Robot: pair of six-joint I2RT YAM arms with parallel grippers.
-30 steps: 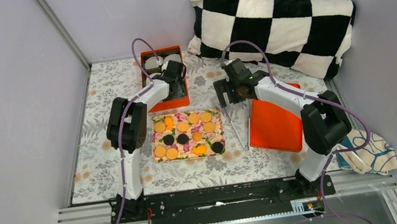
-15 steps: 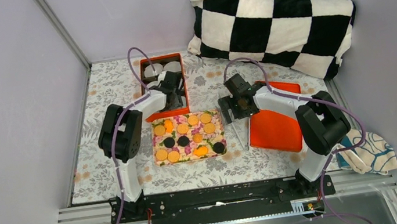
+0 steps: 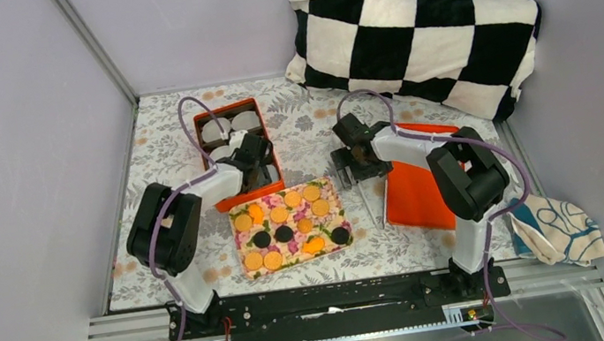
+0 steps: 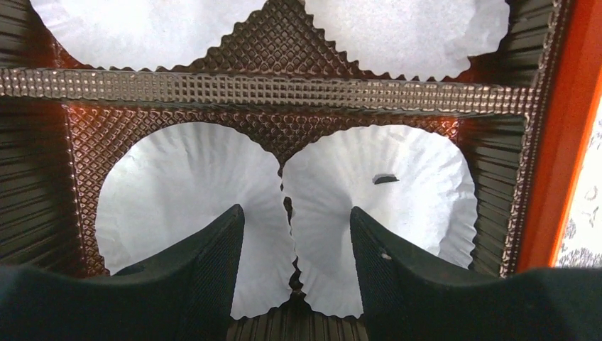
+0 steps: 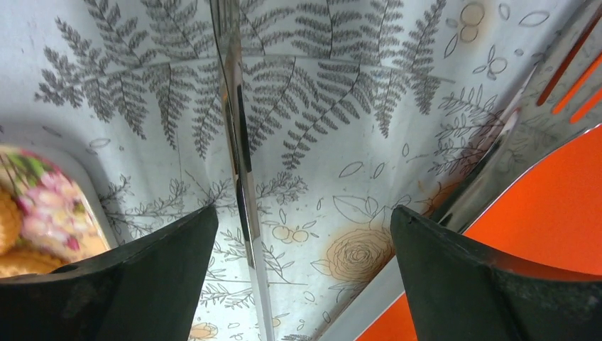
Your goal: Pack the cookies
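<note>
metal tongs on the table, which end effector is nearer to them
Right. The right end effector is open right above the metal tongs, one arm lying between its jaws. The left end effector is farther off, down inside the orange box over the paper cups.

Left end effector (image 4: 294, 213) points down with jaws partly apart, right end effector (image 5: 302, 213) with jaws wide.

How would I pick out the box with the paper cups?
Start at the checkered pillow at the back. Just left and nearer lies an orange box. Unlike the flat orange board on the right, it is deep, dark-lined and holds white paper cups.
</note>
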